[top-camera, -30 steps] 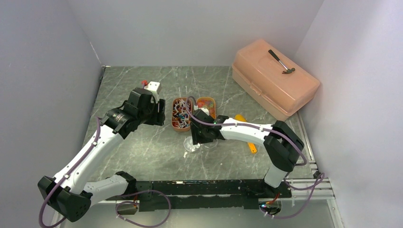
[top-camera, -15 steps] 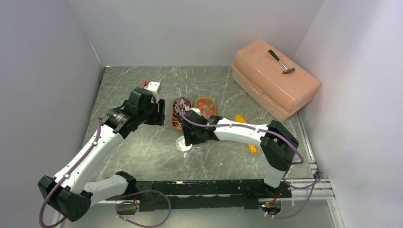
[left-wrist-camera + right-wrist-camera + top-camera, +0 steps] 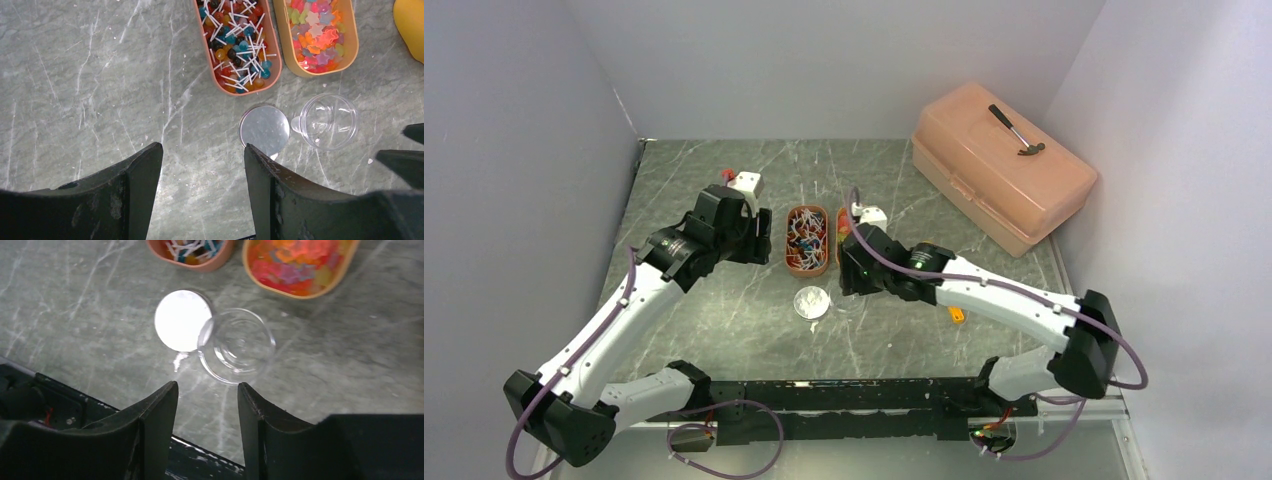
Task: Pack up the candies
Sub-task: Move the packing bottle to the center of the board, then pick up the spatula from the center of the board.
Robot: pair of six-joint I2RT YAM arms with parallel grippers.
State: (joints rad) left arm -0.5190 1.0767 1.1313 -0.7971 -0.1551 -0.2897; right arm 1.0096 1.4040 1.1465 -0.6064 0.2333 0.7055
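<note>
The candies fill two oval trays: round red, blue and orange sweets with white sticks (image 3: pixel 237 45) in the left tray, and pink, orange and yellow gummy shapes (image 3: pixel 320 35) in the right tray. Both also show in the right wrist view, the stick sweets (image 3: pixel 192 250) and the gummies (image 3: pixel 300 262). An empty clear cup (image 3: pixel 237 345) stands upright in front of the trays, with a round white lid (image 3: pixel 182 320) flat beside it, touching its left rim. My right gripper (image 3: pixel 207 387) is open and empty, above and just nearer than the cup. My left gripper (image 3: pixel 202 150) is open and empty above bare table, left of the lid (image 3: pixel 264 130).
An orange scoop (image 3: pixel 957 313) lies right of the cup, mostly under my right arm. A peach toolbox (image 3: pixel 1004 165) with a hammer (image 3: pixel 1019 130) on top stands at the back right. Grey walls close in three sides. A small white block (image 3: pixel 746 182) is part of my left gripper.
My right gripper has left the lid on the table left of the cup and drawn back up and to the right. The left arm has not moved.
</note>
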